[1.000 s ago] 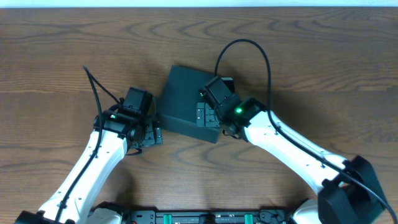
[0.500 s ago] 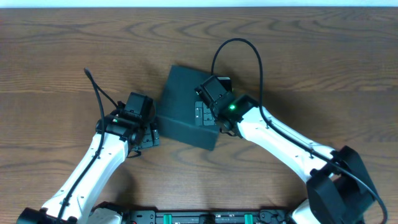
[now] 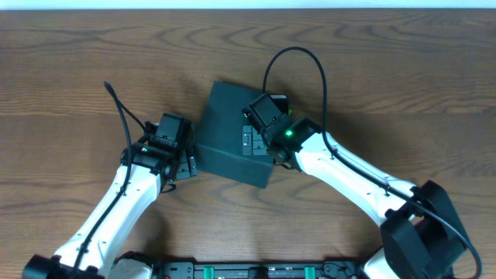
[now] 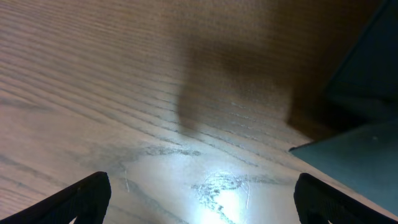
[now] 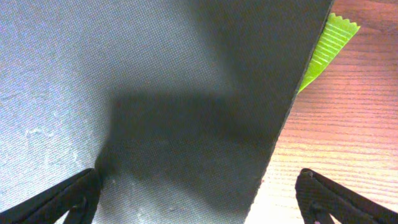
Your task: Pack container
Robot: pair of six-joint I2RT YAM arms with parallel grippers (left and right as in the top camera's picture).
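Dark green-black matte container [image 3: 225, 128], lime packet [image 5: 326, 50] edge beside | left end effector [image 4: 202, 193] apart | right end effector [image 5: 199, 190] apart

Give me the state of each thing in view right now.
Box: lid down, sitting on the table.
Green packet: only a crimped edge shows past the box's edge.
Left gripper: fingers open, over bare table beside the box.
Right gripper: fingers open, above the lid.

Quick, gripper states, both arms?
Left gripper: open, empty, above the brown wooden table.
Right gripper: open, empty, over the dark green-black matte square box.
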